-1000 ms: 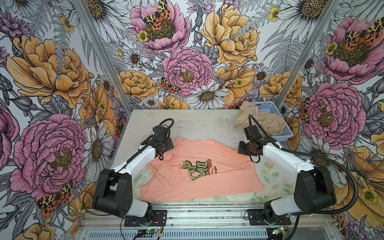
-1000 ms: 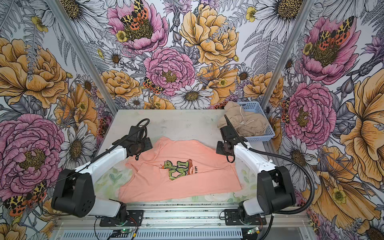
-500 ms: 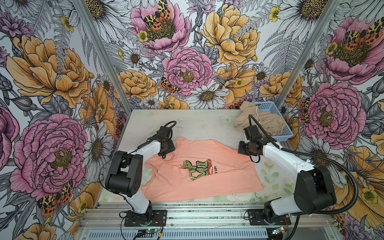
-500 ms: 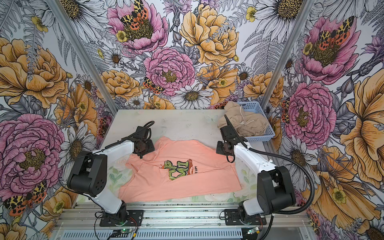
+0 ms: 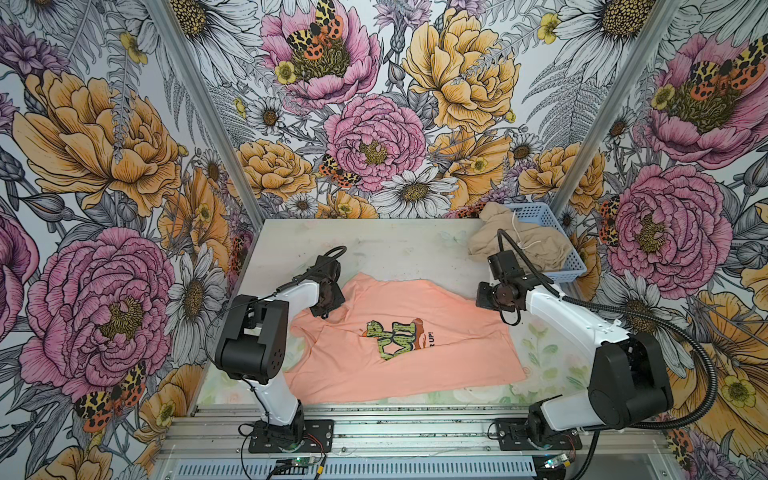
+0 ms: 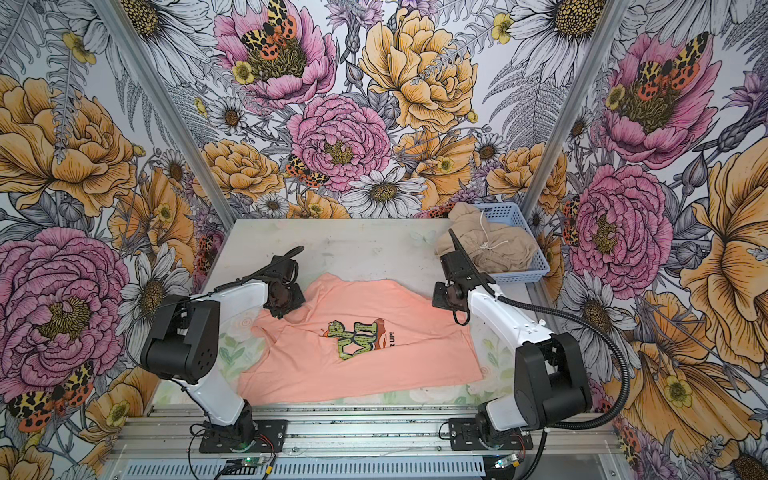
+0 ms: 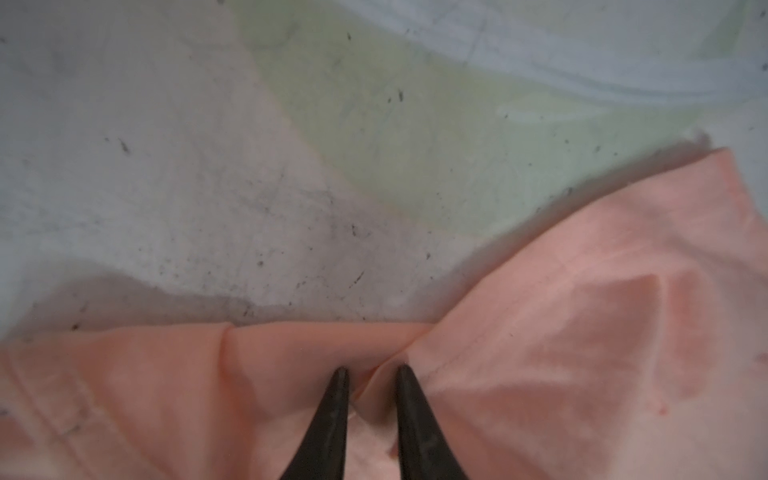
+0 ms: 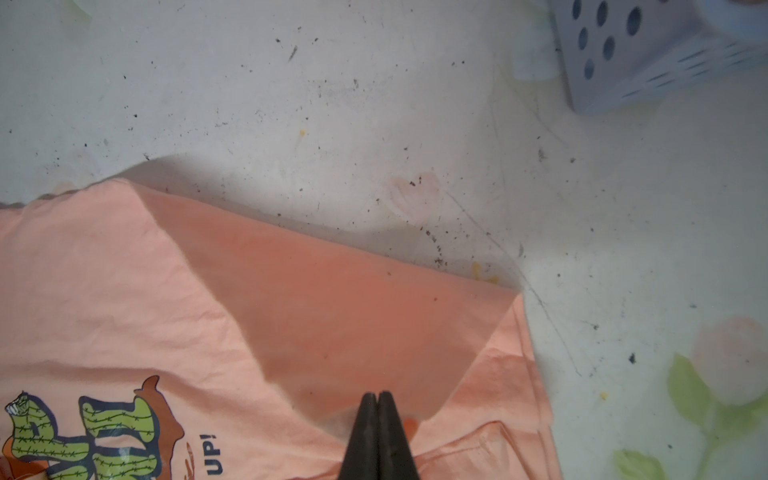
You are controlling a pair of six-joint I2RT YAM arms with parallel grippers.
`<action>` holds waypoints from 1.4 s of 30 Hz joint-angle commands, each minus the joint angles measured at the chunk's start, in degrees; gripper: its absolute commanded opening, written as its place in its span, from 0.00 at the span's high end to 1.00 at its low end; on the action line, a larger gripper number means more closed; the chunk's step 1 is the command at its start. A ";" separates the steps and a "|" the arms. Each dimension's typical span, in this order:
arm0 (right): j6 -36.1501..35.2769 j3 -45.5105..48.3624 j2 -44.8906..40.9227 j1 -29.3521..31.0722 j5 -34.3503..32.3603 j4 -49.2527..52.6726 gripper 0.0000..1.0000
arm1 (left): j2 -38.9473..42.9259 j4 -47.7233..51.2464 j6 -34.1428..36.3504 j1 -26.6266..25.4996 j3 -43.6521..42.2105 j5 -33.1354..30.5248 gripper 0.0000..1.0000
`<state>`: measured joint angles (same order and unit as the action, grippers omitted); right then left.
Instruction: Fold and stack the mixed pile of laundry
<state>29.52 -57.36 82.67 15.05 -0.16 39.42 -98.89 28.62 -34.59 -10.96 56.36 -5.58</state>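
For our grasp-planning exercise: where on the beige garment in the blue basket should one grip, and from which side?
Grip the bunched fold of the beige garment that spills over the basket's rim toward the table's middle, probably coming from above on that open side. It is heaped loosely, and the basket walls hem in the rest; avoid the drawstring.
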 commanded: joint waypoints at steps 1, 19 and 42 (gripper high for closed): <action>0.45 0.65 -2.24 0.40 -0.19 -0.85 1.00 | 0.18 0.65 -0.55 0.10 0.68 -1.70 0.84; 0.36 1.02 -1.98 0.38 -0.27 -1.01 1.00 | 11.64 6.54 4.15 -11.92 4.71 -8.73 0.97; -1.77 -4.44 -0.71 -1.36 -0.35 -1.10 1.00 | 19.94 8.06 19.39 -11.81 7.84 -13.52 1.00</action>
<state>29.21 -57.80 81.14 14.46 -0.16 39.68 -79.57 37.85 -20.75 -25.87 62.19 -18.28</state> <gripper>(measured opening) 0.049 0.045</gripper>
